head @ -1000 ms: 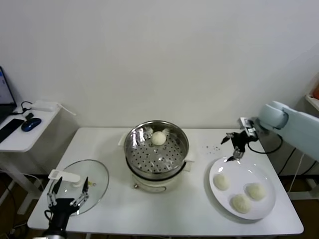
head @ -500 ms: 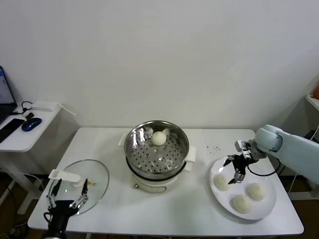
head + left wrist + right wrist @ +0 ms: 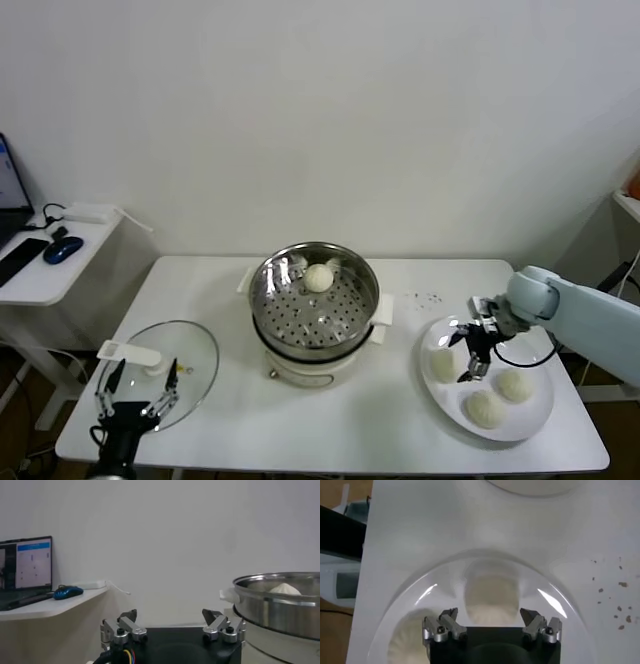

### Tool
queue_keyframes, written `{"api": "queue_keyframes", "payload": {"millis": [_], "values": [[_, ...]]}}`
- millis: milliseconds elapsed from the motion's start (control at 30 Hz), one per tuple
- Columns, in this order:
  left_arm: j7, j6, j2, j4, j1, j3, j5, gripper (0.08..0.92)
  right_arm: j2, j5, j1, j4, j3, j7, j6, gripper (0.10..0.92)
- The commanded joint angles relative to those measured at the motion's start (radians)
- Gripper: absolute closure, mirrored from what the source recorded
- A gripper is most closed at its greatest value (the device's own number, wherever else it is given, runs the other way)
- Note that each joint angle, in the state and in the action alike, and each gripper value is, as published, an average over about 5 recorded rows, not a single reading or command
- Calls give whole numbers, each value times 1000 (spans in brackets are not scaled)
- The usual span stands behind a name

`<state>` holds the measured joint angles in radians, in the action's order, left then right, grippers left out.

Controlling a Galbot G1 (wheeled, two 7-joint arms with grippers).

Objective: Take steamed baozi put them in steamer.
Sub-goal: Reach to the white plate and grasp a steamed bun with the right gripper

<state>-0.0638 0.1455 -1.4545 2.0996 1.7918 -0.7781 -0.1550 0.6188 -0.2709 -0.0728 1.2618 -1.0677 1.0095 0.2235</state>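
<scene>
The steamer (image 3: 314,300) stands mid-table with one baozi (image 3: 318,277) on its perforated floor at the back. Three baozi lie on the white plate (image 3: 530,424) at the right: one (image 3: 442,362) at its left, one (image 3: 516,384) at its right, one (image 3: 485,408) at the front. My right gripper (image 3: 468,357) is open, low over the plate, its jaws just right of the left baozi (image 3: 491,600). My left gripper (image 3: 130,394) is open and idle at the table's front left; its wrist view shows the steamer (image 3: 280,607) with the bun (image 3: 284,588).
A glass lid (image 3: 165,375) with a white handle lies at the front left by the left gripper. Dark crumbs (image 3: 428,296) dot the table behind the plate. A side shelf (image 3: 45,265) with a mouse stands left of the table.
My right gripper has moved from behind the plate's far edge forward and down over the plate, ending with its open jaws just right of the left baozi. The left arm has not moved.
</scene>
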Motion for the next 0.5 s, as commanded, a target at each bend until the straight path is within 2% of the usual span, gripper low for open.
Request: {"api": "queue_keyframes", "payload": {"millis": [33, 500], "values": [[0, 1, -1, -2, 2, 0, 1, 177, 29, 14, 25, -10, 12, -9, 3, 203], [1, 0, 0, 1, 1, 0, -3, 177, 35, 31, 30, -14, 22, 10, 9, 210]]}}
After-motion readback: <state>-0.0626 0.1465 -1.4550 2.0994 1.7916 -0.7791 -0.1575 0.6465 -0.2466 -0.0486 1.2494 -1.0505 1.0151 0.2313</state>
